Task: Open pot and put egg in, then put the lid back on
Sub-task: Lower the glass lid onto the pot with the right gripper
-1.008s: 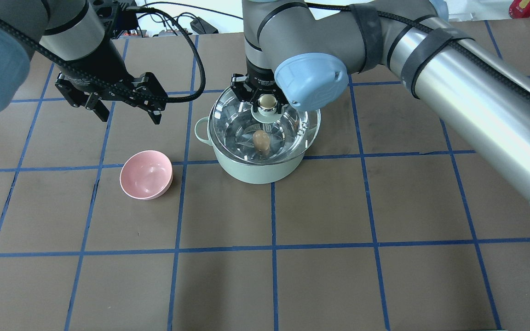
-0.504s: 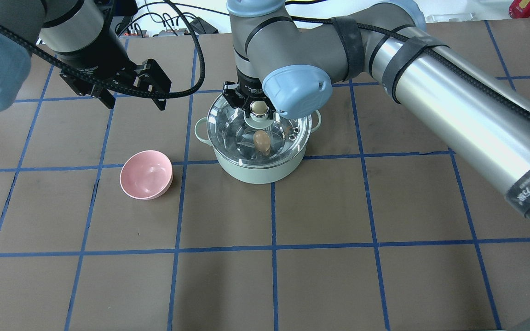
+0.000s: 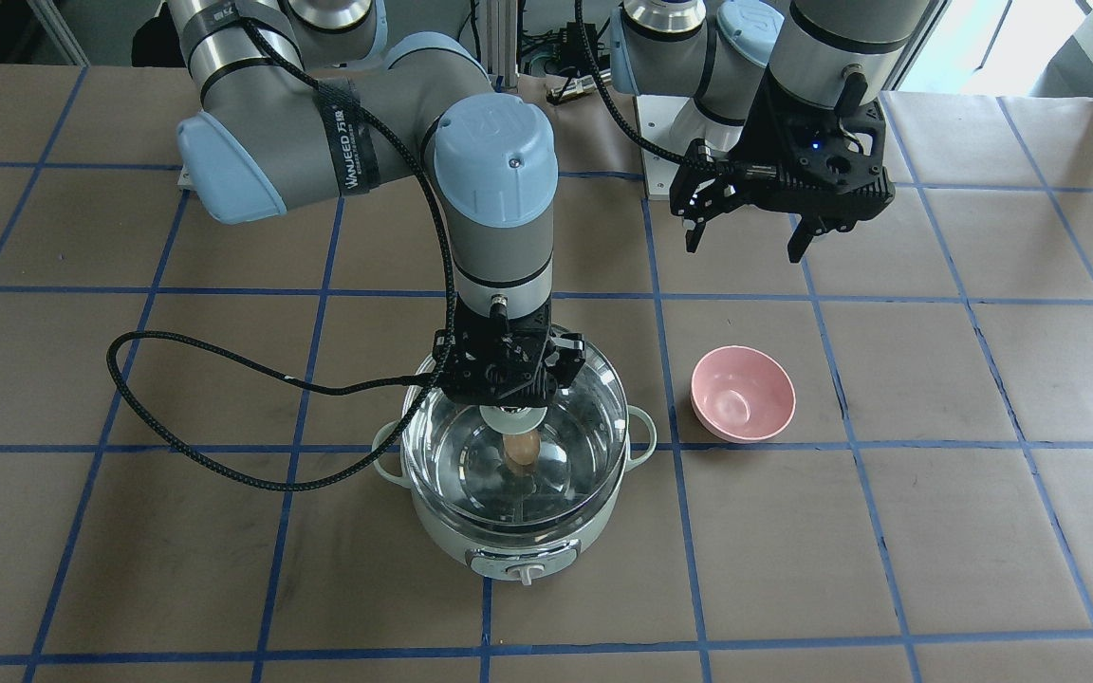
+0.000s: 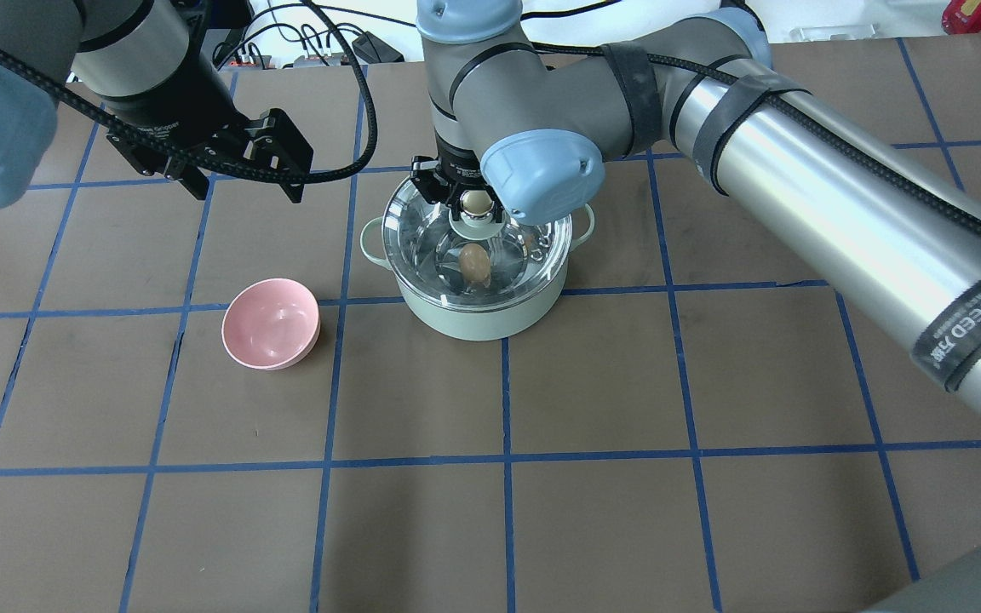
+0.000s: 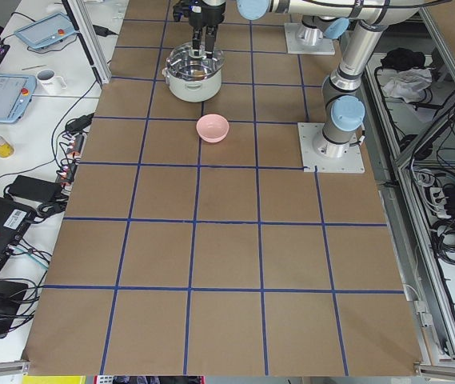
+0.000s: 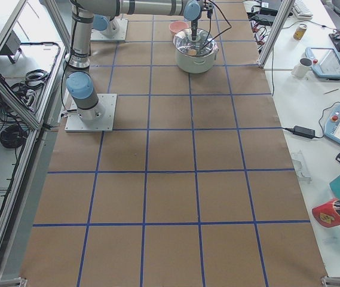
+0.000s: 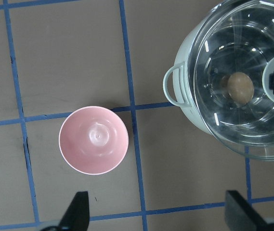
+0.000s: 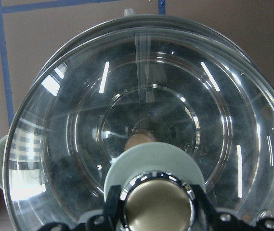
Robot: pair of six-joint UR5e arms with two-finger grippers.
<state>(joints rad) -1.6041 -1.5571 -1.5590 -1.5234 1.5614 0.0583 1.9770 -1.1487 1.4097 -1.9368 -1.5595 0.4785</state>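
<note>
The mint-green pot [image 4: 473,322] stands mid-table, its dial facing the front-facing view [image 3: 520,569]. The tan egg [image 4: 474,264] lies inside it and shows through the glass. My right gripper [image 4: 476,203] is shut on the beige knob [image 8: 158,208] of the clear glass lid [image 4: 422,247]. It holds the lid level over the pot's mouth, at or just above the rim; I cannot tell whether it rests. My left gripper [image 4: 248,191] is open and empty, in the air behind and to the left of the pot.
A pink bowl [image 4: 271,323] sits empty on the brown paper left of the pot and below my left gripper [image 7: 158,219]. The right arm's long forearm [image 4: 840,196] crosses the table's right half. Cables lie at the far edge.
The right gripper has carried the lid left and down until it lines up over the pot. The left gripper rose and drew back a little, still open.
</note>
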